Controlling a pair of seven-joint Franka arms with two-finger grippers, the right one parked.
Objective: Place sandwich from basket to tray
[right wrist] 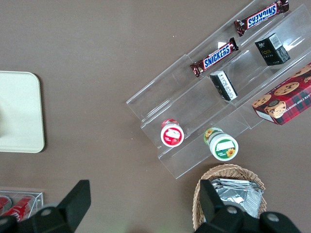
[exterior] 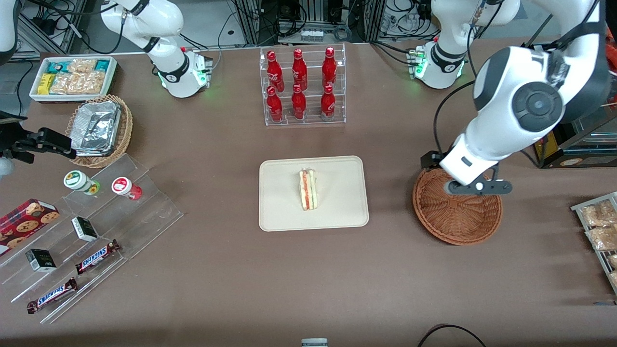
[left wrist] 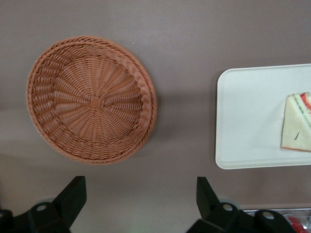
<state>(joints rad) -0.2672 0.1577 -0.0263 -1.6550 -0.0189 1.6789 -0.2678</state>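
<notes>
Flat cream-beige rectangular tray (exterior: 337, 212), rounded corners, low rim, smooth matte. Triangular wedge sandwich (exterior: 308, 189) of pale bread lies on it near the middle, red and green filling stripes along the cut edge. Toward the working arm's end: round shallow reddish-brown woven wicker basket (exterior: 462, 221), radial weave, braided rim, nothing in it. Black two-finger gripper (left wrist: 141, 199) hangs above the basket, fingers spread wide, holding nothing.

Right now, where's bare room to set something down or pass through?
Open gripper hovers above the basket, which holds nothing. Bare tabletop between basket and tray; tray free around the sandwich. Crowded at the parked arm's end: stepped snack display.
</notes>
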